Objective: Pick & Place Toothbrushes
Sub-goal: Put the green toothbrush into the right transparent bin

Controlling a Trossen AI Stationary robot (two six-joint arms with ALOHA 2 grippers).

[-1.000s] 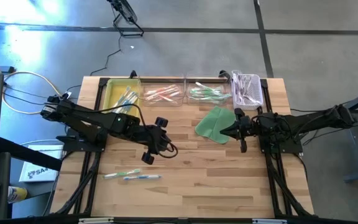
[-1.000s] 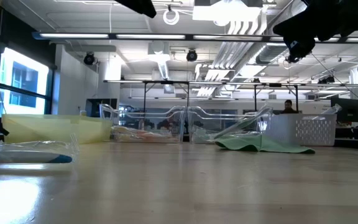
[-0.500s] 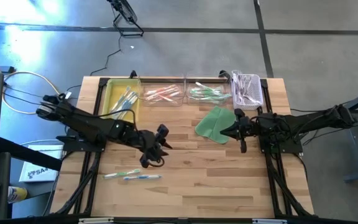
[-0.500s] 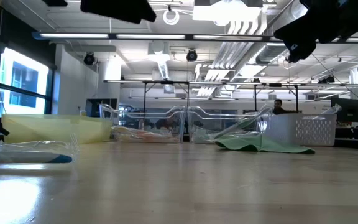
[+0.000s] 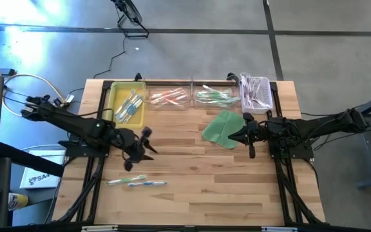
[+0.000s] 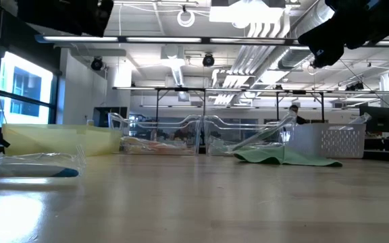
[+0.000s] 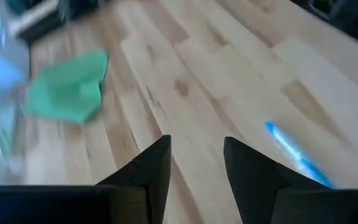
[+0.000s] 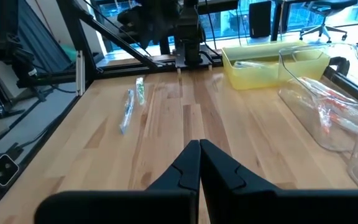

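Two wrapped toothbrushes, a green one (image 5: 125, 180) and a blue one (image 5: 148, 183), lie flat on the wooden table (image 5: 198, 187) near its front left. The blue one (image 7: 294, 155) also shows in the left wrist view. Both (image 8: 128, 109) appear far off in the right wrist view. More toothbrushes lie in the containers along the far edge. My left gripper (image 5: 148, 145) (image 7: 194, 140) hovers open above the table, behind the two loose toothbrushes, with nothing between its fingers. My right gripper (image 5: 232, 136) (image 8: 199, 144) hangs shut over the green cloth's right edge and holds nothing.
Along the far edge stand a yellow bin (image 5: 126, 98), two clear bins (image 5: 169, 96) (image 5: 215, 96) and a white basket (image 5: 256, 92). A flat green cloth (image 5: 221, 128) lies in front of them. Bare wood spreads across the middle and the near right.
My left gripper has drawn back toward the table's left edge and sunk a little, still open and holding nothing. It now stands behind the two loose toothbrushes. The toothbrushes have kept their places.
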